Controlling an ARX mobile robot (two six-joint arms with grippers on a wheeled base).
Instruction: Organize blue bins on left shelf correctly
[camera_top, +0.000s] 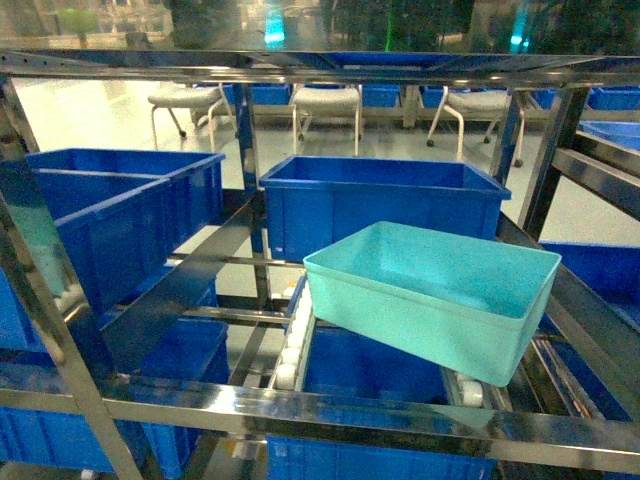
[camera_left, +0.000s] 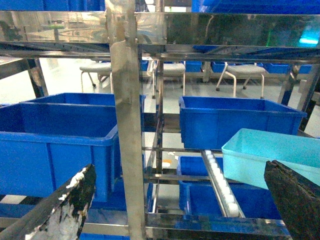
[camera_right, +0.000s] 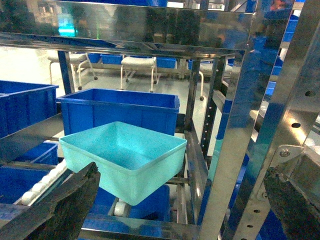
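The light turquoise bin (camera_top: 430, 300) sits on the middle level of the steel shelf (camera_top: 330, 410), toward its front right, resting askew on the white roller track (camera_top: 295, 345) so that it is tilted and turned at an angle to the front beam. No lid covers it and its inside looks bare. Directly behind it on the same level stands a dark blue tub (camera_top: 380, 205), close to the turquoise bin's rear rim; whether they touch cannot be told. Two more dark blue tubs (camera_top: 110, 220) fill the left bay of that level, and another dark blue tub (camera_top: 370, 380) lies on the level beneath the turquoise bin. Each wrist view shows the fingers of the left gripper (camera_left: 180, 210) and of the right gripper (camera_right: 182, 205) spread wide apart, holding nothing, in front of the shelf's front beam. Beyond the shelf stand white chairs (camera_top: 325, 105) on a pale floor.
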